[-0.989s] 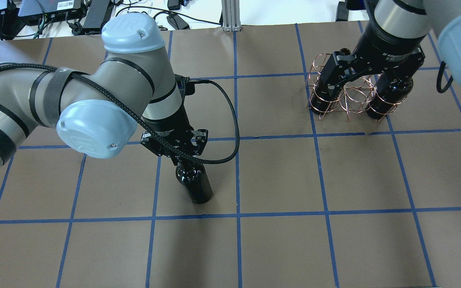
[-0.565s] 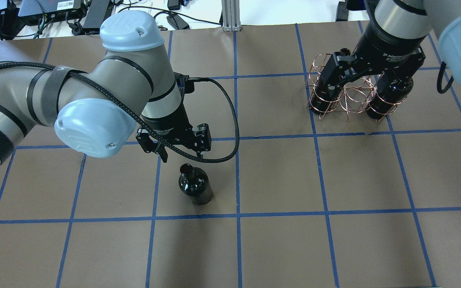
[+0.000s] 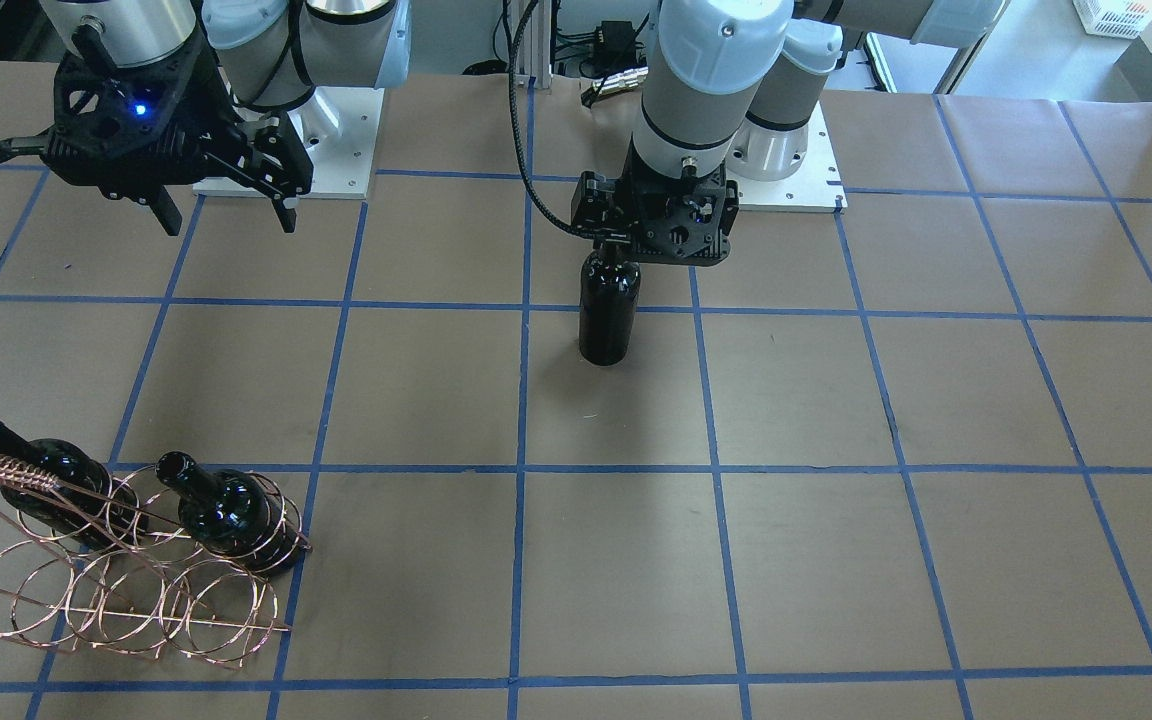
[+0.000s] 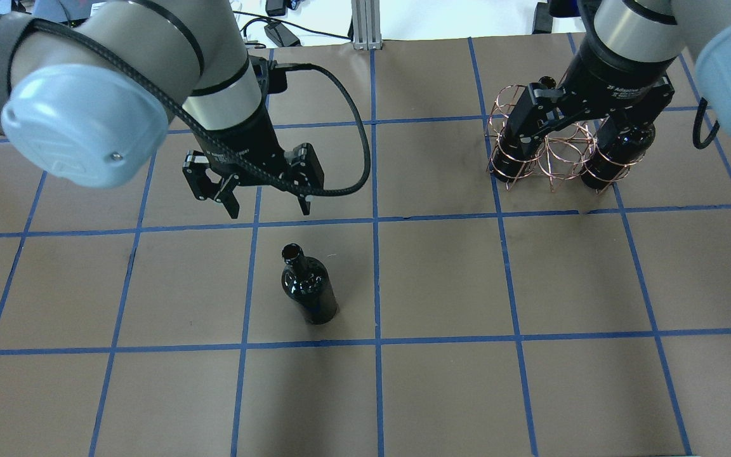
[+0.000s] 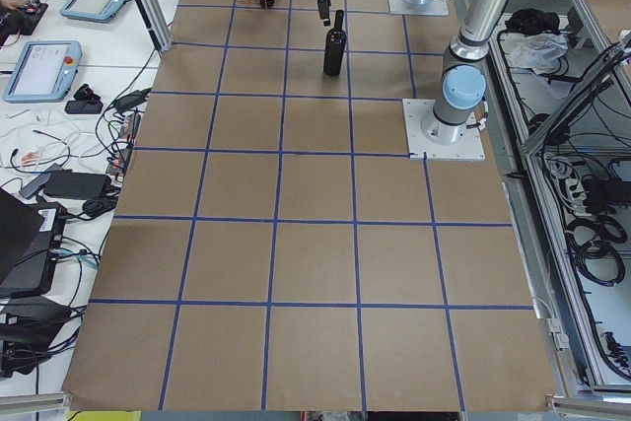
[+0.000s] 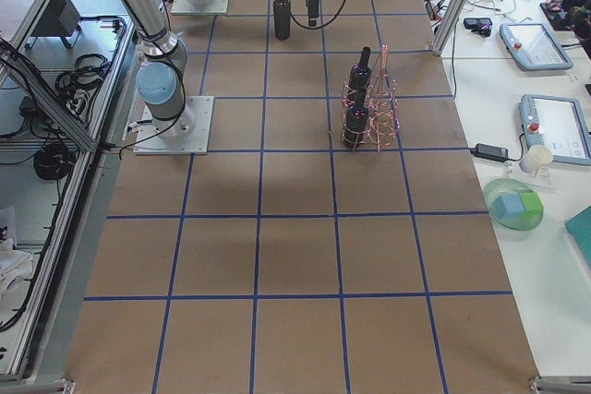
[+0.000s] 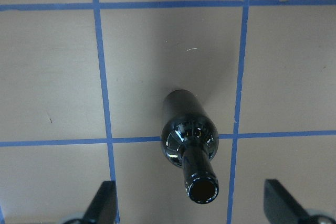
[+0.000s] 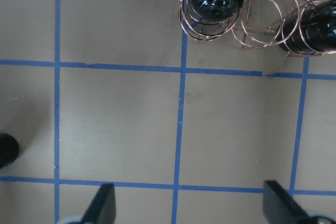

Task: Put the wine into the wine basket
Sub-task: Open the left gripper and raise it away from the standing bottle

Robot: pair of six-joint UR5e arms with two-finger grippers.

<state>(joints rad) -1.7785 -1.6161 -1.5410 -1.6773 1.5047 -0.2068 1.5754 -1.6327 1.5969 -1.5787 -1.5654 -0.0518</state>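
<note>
A near-black wine bottle (image 4: 308, 292) stands upright and free on the table's middle; it also shows in the front view (image 3: 608, 315) and the left wrist view (image 7: 186, 124). My left gripper (image 4: 269, 208) is open and empty, high above its neck. The copper wire wine basket (image 4: 553, 149) stands at the far right and also shows in the front view (image 3: 126, 590). It holds two like bottles (image 4: 510, 158) (image 4: 613, 158) in its end rings, with empty rings between. My right gripper (image 3: 229, 218) is open and empty, hovering above and beside the basket.
The table is brown paper with a blue tape grid (image 4: 375, 219). Both arm bases (image 3: 786, 170) sit at the robot's edge. Cables and power units (image 4: 86, 19) lie beyond the far edge, and tablets (image 5: 44, 61) lie on a side bench.
My left gripper has opened off the bottle's neck and risen well above it. The bottle stays upright in place. The right arm has hardly moved.
</note>
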